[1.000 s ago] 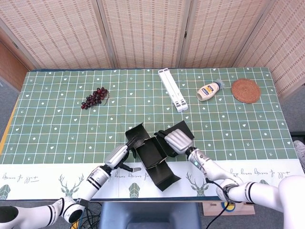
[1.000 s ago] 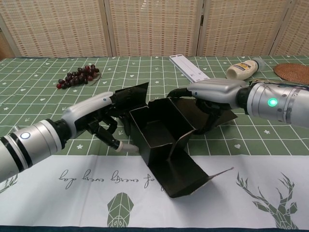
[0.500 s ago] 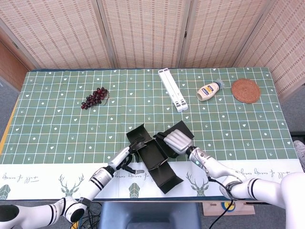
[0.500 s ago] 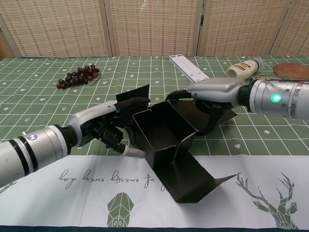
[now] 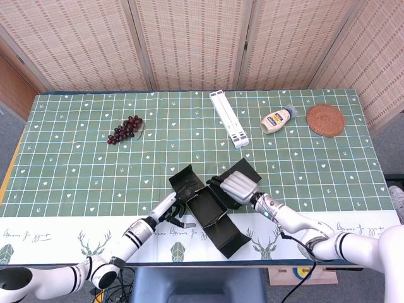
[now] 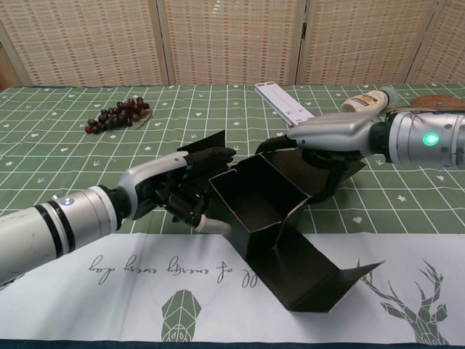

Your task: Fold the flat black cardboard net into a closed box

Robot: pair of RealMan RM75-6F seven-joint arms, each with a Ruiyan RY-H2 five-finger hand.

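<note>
You had the black cardboard net (image 6: 269, 211) partly raised into an open tray near the front edge of the tabletop (image 5: 76, 170), just right of the middle, with its walls standing around a bare floor. Your left hand (image 6: 182, 190) gripped the left wall and its upright flap, fingers curled onto the card. Your right hand (image 6: 327, 138) lay flattened over the far right wall, pressing it from above and behind (whether its thumb pinched the card underneath, I could not tell). By my judgement you were about midway: the body had taken shape, but the long lid panel (image 6: 316, 273) sprawled flat toward the front edge, its end tab unfolded. The side flaps remained untucked, and the box was still open on top.
</note>
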